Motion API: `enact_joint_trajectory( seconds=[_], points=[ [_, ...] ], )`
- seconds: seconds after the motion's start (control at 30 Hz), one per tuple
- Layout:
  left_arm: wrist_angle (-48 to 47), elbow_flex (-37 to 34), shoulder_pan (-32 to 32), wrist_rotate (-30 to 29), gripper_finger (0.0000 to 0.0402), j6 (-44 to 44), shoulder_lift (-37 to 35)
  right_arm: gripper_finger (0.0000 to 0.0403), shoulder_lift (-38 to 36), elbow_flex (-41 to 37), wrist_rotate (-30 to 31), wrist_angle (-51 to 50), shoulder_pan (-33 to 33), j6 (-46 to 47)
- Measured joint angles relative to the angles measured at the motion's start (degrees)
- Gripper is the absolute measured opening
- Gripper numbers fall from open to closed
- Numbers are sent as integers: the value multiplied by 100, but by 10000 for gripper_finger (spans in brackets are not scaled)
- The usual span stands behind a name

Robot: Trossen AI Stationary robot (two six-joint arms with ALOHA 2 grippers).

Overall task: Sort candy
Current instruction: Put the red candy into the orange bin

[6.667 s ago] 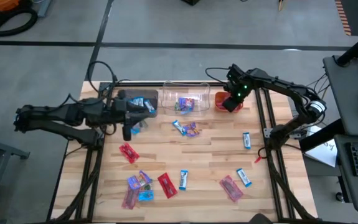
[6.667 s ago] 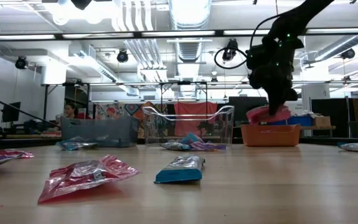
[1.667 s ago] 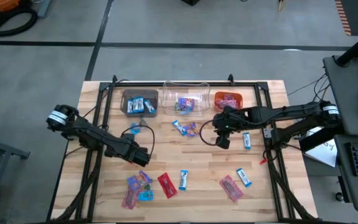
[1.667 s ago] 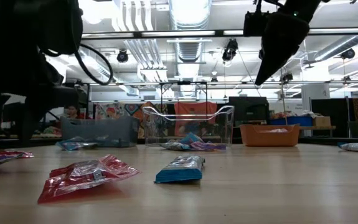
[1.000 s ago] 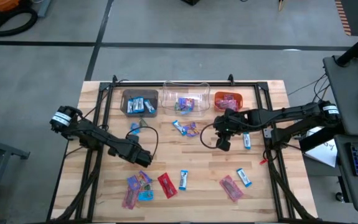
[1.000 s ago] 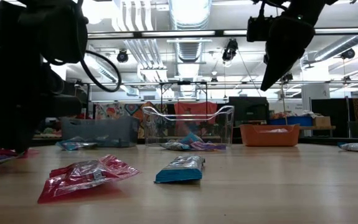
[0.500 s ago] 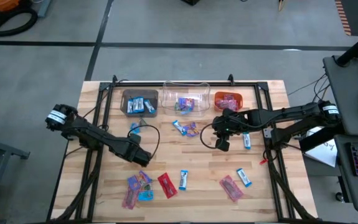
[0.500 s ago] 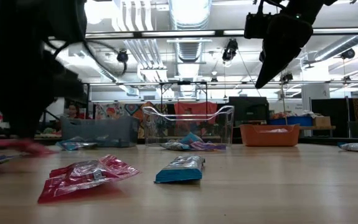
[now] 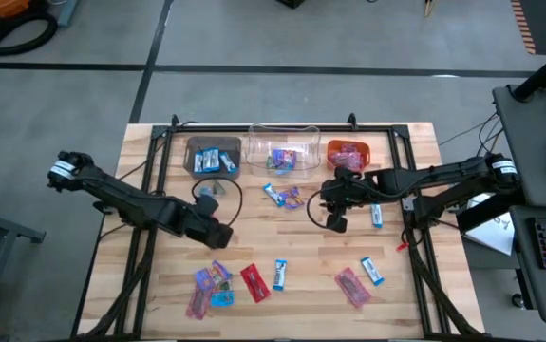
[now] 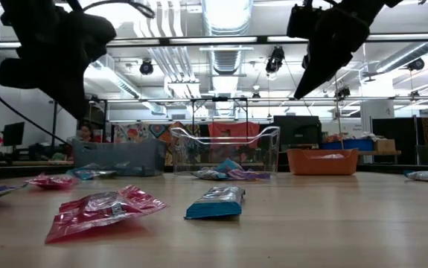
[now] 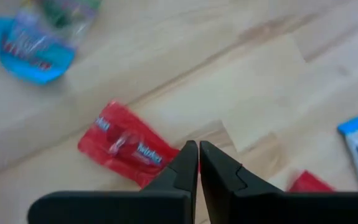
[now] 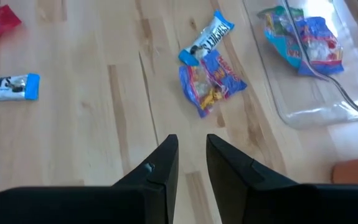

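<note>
Careful — your left gripper [image 11: 197,155] is pinched shut on nothing, the red candy [image 11: 126,151] lying on the table just beyond its tips. Right gripper [image 12: 190,152], slightly parted and empty, hangs near the purple candy [image 12: 208,82] — descend crooked and you'll shove it aside.

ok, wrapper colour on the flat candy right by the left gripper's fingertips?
Red, with white lettering: the flat shiny candy. Clearest in the left wrist view.

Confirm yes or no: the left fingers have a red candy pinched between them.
No. The left gripper is shut with nothing between its fingers; the red candy lies on the table beyond.
</note>
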Motion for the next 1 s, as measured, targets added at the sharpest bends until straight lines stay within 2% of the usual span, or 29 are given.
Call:
enact_joint_trajectory(
  seconds=[0.1, 0.23, 0.4, 0.67, 0.83, 1.0],
  points=[
    [-85, -1, -17, 41, 13, -685, 98, 79, 0, -3, 0, 47, 12, 2],
    [-6, -3, -162, 118, 48, -1355, 356, 78, 0, -3, 0, 128, 17, 2],
    [-7, -3, -196, 452, 119, -1516, 791, 79, 0, -3, -3, 133, 27, 14],
    [-287, -3, -196, 407, 229, -2057, 1329, 86, 0, -3, -13, 135, 27, 13],
    [-188, -5, -193, 407, 270, -2142, 1701, 83, 0, -3, -15, 134, 25, 11],
    [74, -5, -187, 419, 283, -1974, 2143, 83, 0, -3, -14, 135, 25, 0]
  ],
)
